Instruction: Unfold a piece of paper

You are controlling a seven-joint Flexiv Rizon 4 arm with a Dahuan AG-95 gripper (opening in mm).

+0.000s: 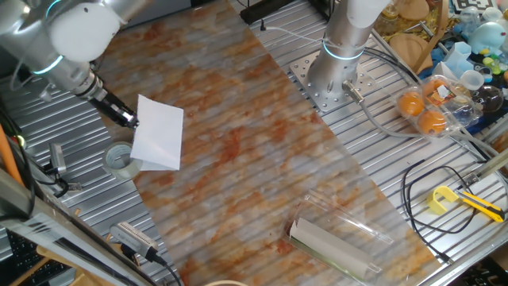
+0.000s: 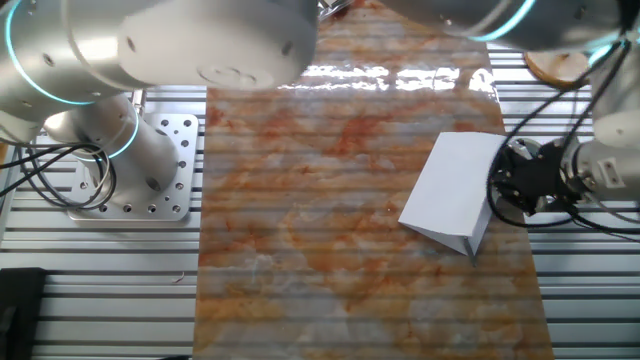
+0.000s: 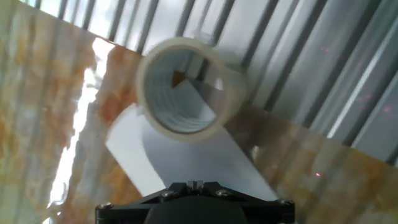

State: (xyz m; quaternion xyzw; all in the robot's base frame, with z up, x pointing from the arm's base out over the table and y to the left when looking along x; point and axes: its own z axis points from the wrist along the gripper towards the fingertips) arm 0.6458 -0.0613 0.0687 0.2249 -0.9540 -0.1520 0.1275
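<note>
Hand view: one piece of paper [image 3: 186,155], one tape roll [image 3: 183,87]; fingers' [image 1: 133,121] grip perhaps hidden, cannot tell.

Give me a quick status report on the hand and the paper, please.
Hand at the paper's edge, grip unclear. Paper still folded, one flap raised. Tape roll right beside it.

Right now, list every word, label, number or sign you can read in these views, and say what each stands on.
None can be read.
The thin white folded sheet of paper shows no writing.
A black-and-white square-patterned marker at the cluttered edge holds no readable characters.
</note>
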